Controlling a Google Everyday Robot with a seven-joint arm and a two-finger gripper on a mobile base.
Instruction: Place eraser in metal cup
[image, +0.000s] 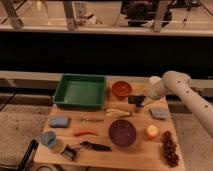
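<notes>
Camera view looks down on a wooden table (107, 155) crowded with small objects. From the right edge of the frame the white arm (187, 92) bends down toward the upper right part of the table, and its gripper (140, 101) hangs just right of the brown bowl (121, 89). A dark block at its tip looks like the black eraser (134, 99); whether the claw is clamped on it or parted I cannot tell. The metal cup (68, 152) sits far off at the lower left, a small grey cylinder just right of the light blue cup (49, 139).

A green tray (80, 91) fills the upper left of the table. Below it lie a blue-grey pad (59, 121) and an orange-red chili (85, 132). A dark purple bowl (122, 133) sits at lower centre, with an orange fruit (152, 131) to its right and a bunch of dark grapes (170, 148) at the lower right corner. A second blue-grey pad (159, 113) lies under the arm.
</notes>
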